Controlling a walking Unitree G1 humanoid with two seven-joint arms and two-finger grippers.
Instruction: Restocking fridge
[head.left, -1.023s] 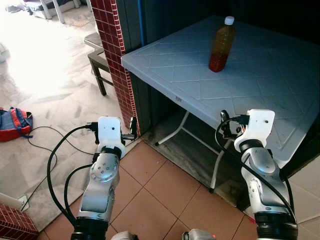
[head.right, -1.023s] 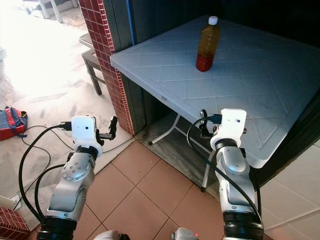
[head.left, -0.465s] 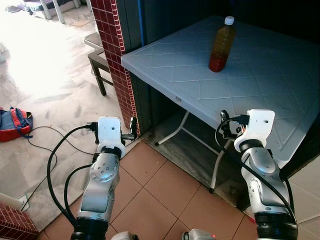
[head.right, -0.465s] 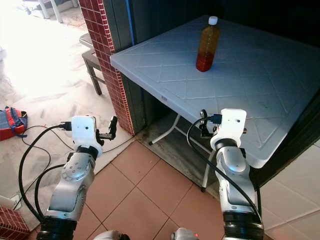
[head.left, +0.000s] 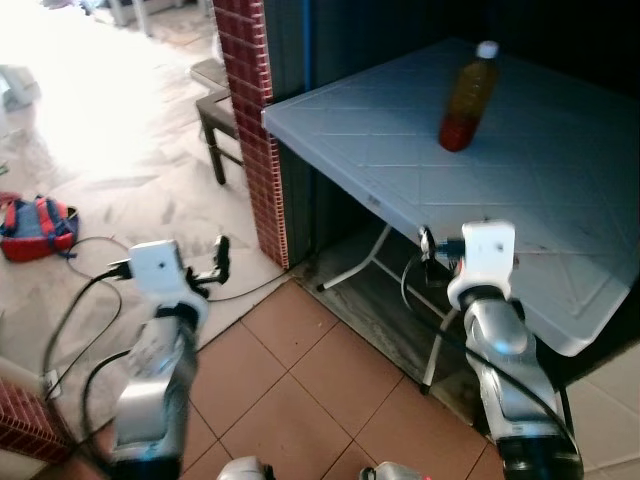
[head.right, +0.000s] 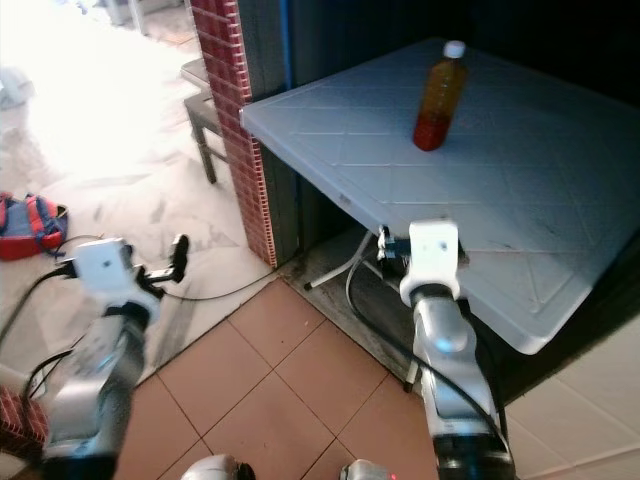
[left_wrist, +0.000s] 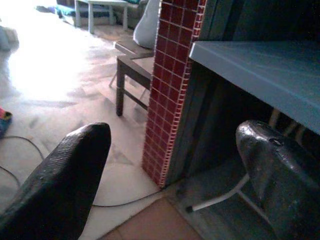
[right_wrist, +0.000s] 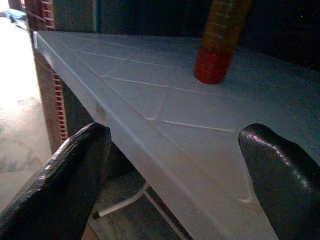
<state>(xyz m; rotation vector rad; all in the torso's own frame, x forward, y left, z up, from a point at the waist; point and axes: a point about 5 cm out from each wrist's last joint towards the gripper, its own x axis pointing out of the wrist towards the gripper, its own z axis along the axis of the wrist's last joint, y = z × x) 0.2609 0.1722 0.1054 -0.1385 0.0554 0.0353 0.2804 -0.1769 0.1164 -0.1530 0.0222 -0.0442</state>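
- My view has swung since a moment ago, and my left arm now sits further out to my left, over the pale floor.
- My left hand is open and empty, fingers spread, facing the red brick pillar.
- My right hand is open too, empty, level with the edge of the white bench.
- The amber bottle stands upright on the bench, well beyond my right hand.
- A red backpack lies on the floor to my left.

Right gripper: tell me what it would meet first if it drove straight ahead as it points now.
Probably the near edge of the white plastic folding table, which crosses between the open right gripper fingers; the amber bottle with the white cap stands farther back. Depth is uncertain.
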